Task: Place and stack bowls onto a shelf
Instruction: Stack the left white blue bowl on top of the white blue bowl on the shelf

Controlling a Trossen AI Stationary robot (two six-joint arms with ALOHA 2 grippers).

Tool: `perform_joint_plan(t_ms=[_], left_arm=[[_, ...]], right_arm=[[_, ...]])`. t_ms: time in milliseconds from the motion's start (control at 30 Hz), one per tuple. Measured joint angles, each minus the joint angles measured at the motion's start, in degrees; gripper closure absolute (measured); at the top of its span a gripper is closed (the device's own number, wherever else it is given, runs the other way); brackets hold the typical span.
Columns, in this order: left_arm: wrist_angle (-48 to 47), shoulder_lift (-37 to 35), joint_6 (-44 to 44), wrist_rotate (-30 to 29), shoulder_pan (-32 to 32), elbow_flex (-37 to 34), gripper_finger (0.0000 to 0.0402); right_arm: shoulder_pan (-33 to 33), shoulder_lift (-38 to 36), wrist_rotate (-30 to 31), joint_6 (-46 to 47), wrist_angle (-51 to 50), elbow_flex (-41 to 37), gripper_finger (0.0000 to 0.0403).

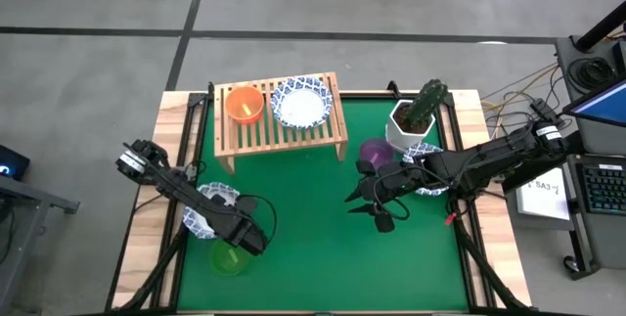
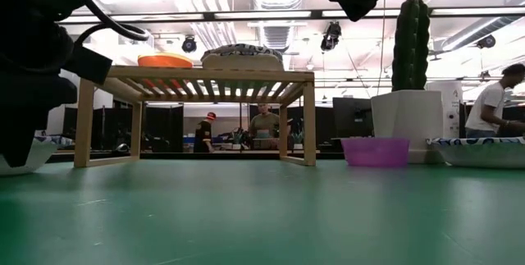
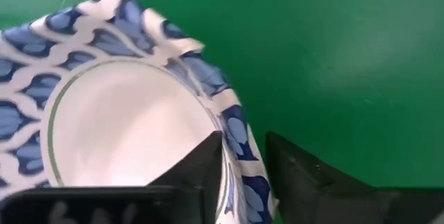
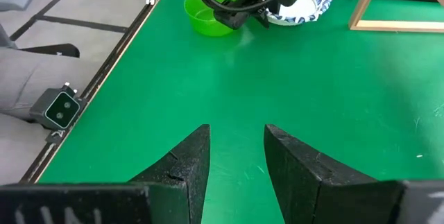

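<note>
Two left gripper [image 3: 243, 165] fingers straddle patterned bowl [image 3: 118, 113] rim; right gripper [image 4: 236, 154] open, empty.

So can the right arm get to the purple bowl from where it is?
Probably yes. The purple bowl sits on the green mat just behind the right tool, which hangs open and empty. The cactus pot stands close beside the bowl but not between them.

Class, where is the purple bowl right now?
In the high view the purple bowl sits on the green mat right of the shelf, beside the white plant pot.
</note>
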Motion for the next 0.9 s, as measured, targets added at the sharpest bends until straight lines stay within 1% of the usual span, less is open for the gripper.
perform_joint_plan(t_ms=[133,233,367,467,600,900], left_arm=[[-0.08,-0.04,0.98,-0.01,0.0,0.0,0.0362],[-0.2,-0.06,1.34,0.0,0.0,0.13,0.0389],[-0.18,-0.06,2.18,0.01,0.0,0.79,0.0397],[-0.1,-0.06,5.75,0.52,0.0,2.8,0.0398],[-0.23,-0.06,15.13,-0.17,-0.04,7.58,0.04],[-0.48,-0.1,45.23,-5.86,-1.2,22.31,0.04]], right_arm=[[0.0,0.0,-0.01,0.0,0.0,0.0,0.0277],[0.0,0.0,0.0,0.0,0.0,0.0,0.0277],[0.0,0.0,0.0,0.0,0.01,-0.04,0.0277],[0.0,0.0,0.0,0.0,0.0,-0.04,0.0277],[0.0,0.0,-0.02,1.05,-0.13,-0.04,0.0277],[0.0,0.0,-0.02,1.46,-0.44,-0.97,0.0277]])
